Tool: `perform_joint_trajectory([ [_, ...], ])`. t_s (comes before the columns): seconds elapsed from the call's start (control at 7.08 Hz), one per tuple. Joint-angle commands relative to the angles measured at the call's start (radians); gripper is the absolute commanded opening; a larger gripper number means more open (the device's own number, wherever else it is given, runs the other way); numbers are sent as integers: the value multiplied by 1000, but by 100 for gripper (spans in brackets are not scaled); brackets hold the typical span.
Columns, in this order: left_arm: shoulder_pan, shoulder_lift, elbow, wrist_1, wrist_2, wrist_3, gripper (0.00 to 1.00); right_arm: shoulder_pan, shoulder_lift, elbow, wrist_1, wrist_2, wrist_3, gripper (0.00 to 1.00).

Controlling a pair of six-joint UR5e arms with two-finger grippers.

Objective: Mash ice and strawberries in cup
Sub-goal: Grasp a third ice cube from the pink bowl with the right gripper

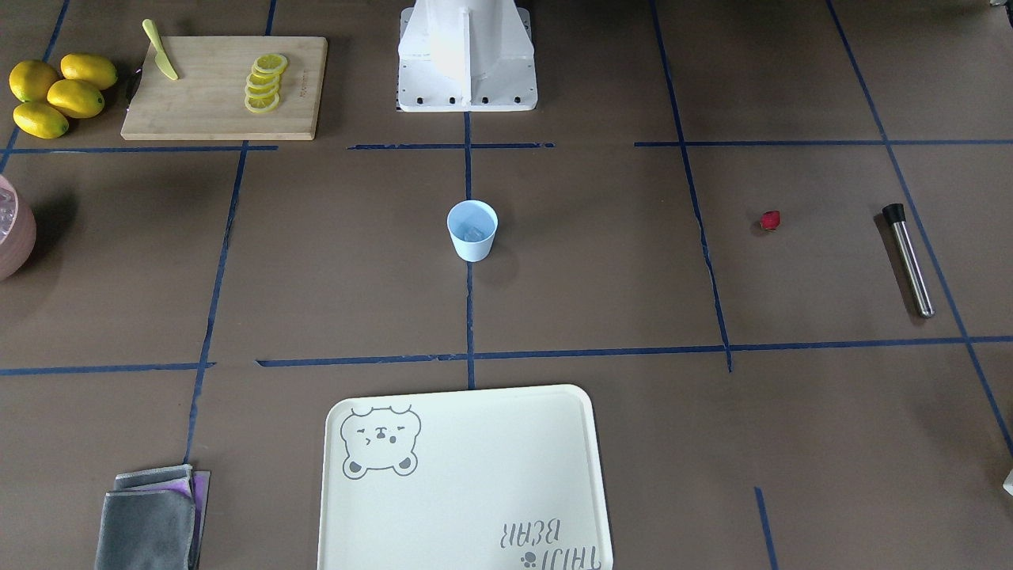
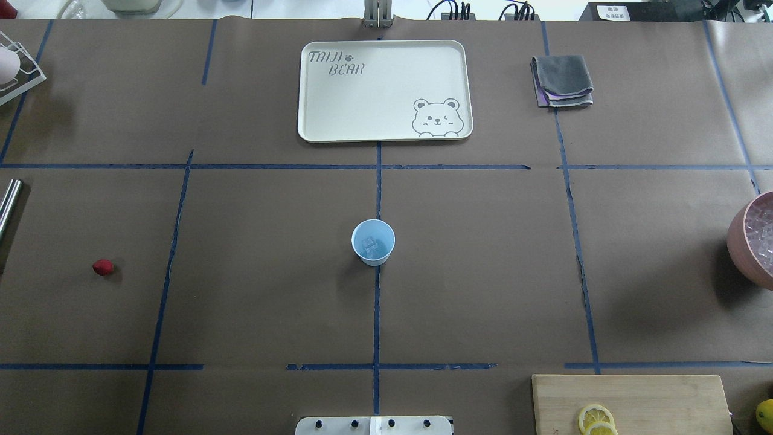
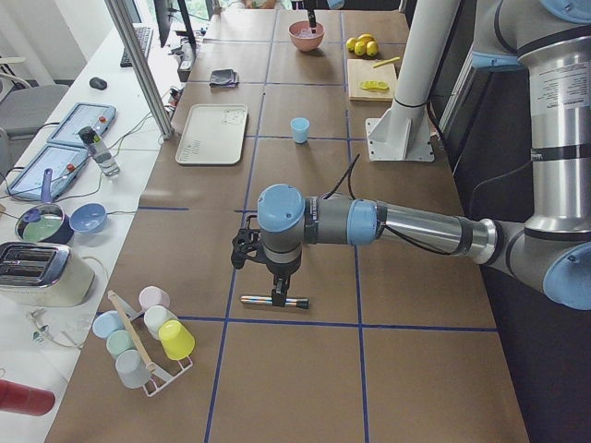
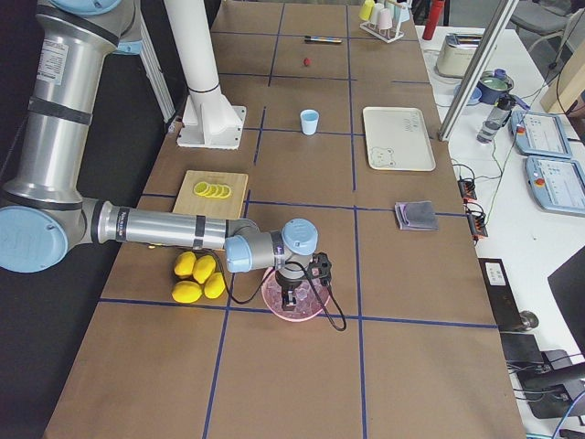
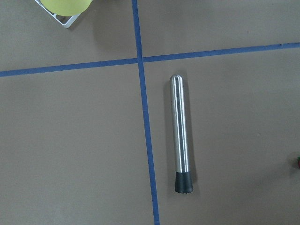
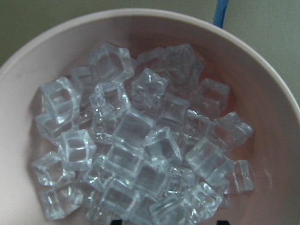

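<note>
The pale-blue cup [image 1: 472, 231] stands upright at the table's middle, also in the overhead view [image 2: 373, 242], with ice [image 2: 369, 244] in its bottom. The strawberry [image 1: 770, 221] [image 2: 102, 267] lies alone on the table, far from the cup. A steel muddler [image 5: 180, 133] with a black tip lies beyond it. My left gripper [image 3: 278, 293] hangs just above the muddler; I cannot tell whether it is open. My right gripper [image 4: 292, 294] hovers over the pink bowl [image 6: 262, 84] full of ice cubes [image 6: 140, 140]; two dark fingertip ends show apart at the right wrist view's bottom edge.
A cream bear tray [image 1: 467, 475] lies across from the robot base [image 1: 467, 55]. A cutting board [image 1: 198, 111] with lemon slices and a yellow-green knife [image 1: 160, 49], whole lemons [image 1: 55, 95], a folded grey cloth [image 1: 150, 518] and a cup rack [image 3: 148, 332] stand around the edges.
</note>
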Motion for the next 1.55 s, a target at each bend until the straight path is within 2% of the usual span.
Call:
perform_joint_trajectory([
  [0.0,0,0,0,0,1,0,100,-1,0,-2,0,-1,0,44],
  [0.28,0,0,0,0,0,0,100,-1,0,-2,0,0,0,19],
  [0.42,0,0,0,0,0,0,100,-1,2,3,2,2,-1,2],
  [0.71,0,0,0,0,0,0,100,-1,2,26,3,3,0,0],
  [0.99,0,0,0,0,0,0,100,5,-3,178,-15,14,29,0],
  [1.27,0,0,0,0,0,0,100,-4,44,285,-9,34,310,0],
  [1.41,0,0,0,0,0,0,100,-47,120,303,-8,104,474,0],
])
